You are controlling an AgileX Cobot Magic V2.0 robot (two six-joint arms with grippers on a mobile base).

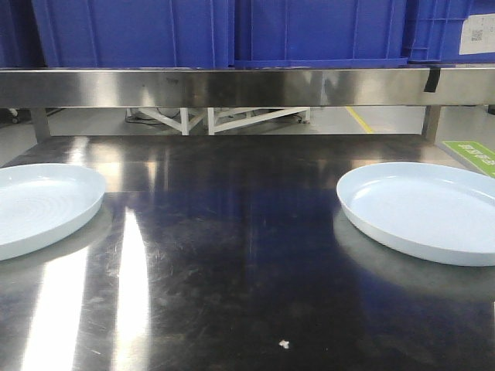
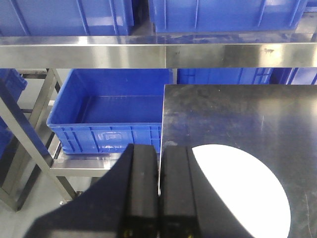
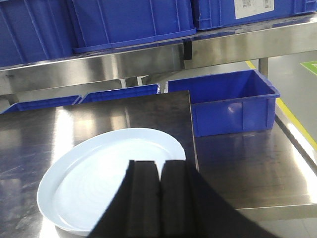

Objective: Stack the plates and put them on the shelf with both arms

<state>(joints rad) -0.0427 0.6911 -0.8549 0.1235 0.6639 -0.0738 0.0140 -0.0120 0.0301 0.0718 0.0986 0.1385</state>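
Step looks like pre-grasp: nothing stacked. Glossy pale bluish-white round left plate [image 1: 39, 205] and matching right plate [image 1: 425, 209] lie well apart on the dark steel tabletop [image 1: 232, 263]. Both left claw [image 2: 159, 151] and right claw [image 3: 159, 168] have fingers pressed together, empty, each near its plate. Next: spread one claw, take a rim.

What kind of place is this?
Probably a factory or warehouse work area, not a home: a steel table, a steel shelf carrying blue crates, and a yellow floor line behind.
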